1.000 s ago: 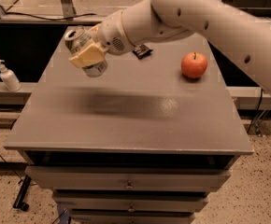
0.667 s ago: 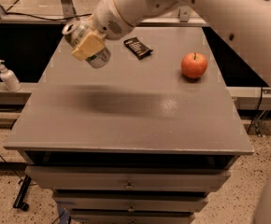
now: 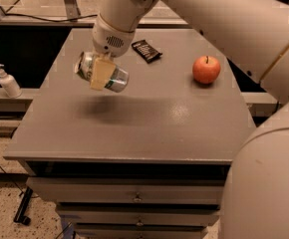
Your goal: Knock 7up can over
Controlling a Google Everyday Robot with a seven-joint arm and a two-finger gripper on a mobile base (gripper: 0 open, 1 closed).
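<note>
The 7up can (image 3: 113, 77), silver with green print, is held on its side in the air above the left part of the grey table (image 3: 144, 128). Its top points left. My gripper (image 3: 100, 72) is shut on the can, with a yellowish finger pad (image 3: 100, 74) across its middle. The white arm comes down from the upper right. A shadow lies on the table below the can.
A red apple (image 3: 206, 69) sits at the right of the table. A dark snack packet (image 3: 146, 50) lies at the back middle. A white pump bottle (image 3: 7, 81) stands on a ledge to the left. Drawers (image 3: 134, 198) run below the table's front edge.
The arm has swung round, so the wrist now points down. The can stays in the grip, lying on its side, and sits slightly lower and nearer the table's middle.
</note>
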